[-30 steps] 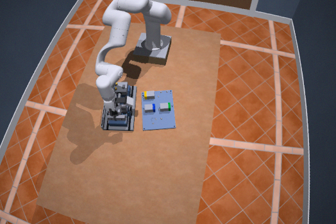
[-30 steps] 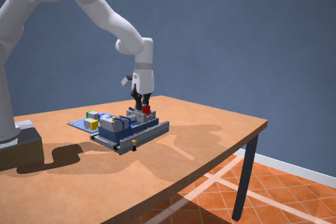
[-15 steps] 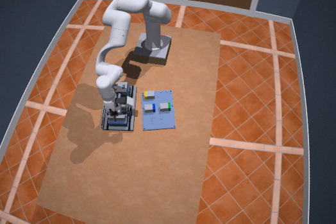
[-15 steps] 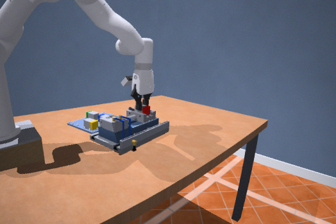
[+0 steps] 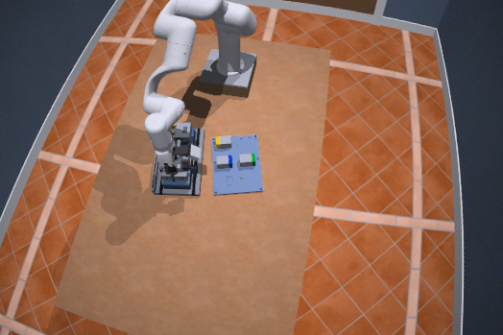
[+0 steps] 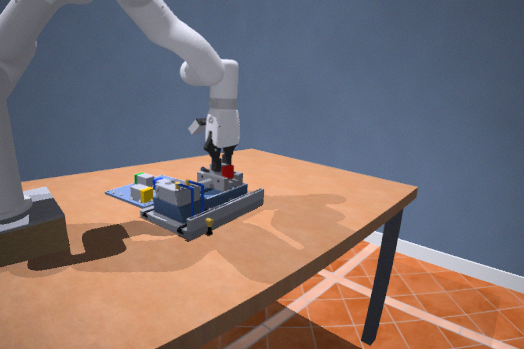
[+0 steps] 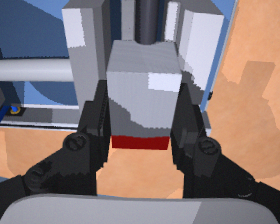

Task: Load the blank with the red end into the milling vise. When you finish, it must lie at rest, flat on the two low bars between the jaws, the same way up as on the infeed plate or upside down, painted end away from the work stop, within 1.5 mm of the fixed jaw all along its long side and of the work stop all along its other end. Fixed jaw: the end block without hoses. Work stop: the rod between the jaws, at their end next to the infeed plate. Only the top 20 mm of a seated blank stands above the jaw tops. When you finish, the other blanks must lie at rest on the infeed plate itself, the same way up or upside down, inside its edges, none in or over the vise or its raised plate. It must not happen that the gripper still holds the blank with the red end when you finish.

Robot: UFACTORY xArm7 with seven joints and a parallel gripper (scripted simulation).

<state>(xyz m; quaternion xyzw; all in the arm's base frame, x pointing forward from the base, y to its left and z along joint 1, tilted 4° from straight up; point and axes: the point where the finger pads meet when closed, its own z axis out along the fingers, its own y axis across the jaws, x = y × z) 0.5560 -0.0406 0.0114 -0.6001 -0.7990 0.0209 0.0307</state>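
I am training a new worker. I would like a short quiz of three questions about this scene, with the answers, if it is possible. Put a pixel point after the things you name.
1. Which blank is held in the gripper (image 5: pixel 170 168) (image 6: pixel 222 167) (image 7: pixel 141 117)?
a) the blue one
b) the red one (image 6: pixel 228 172) (image 7: pixel 144 105)
c) the green one
2. True or false: in the wrist view, the held blank's painted end (image 7: pixel 140 143) points away from the rod (image 7: pixel 146 22).
3. How many blanks lie on the infeed plate (image 5: pixel 250 186) (image 6: pixel 118 191)?

Key: 1 b; 2 true; 3 three
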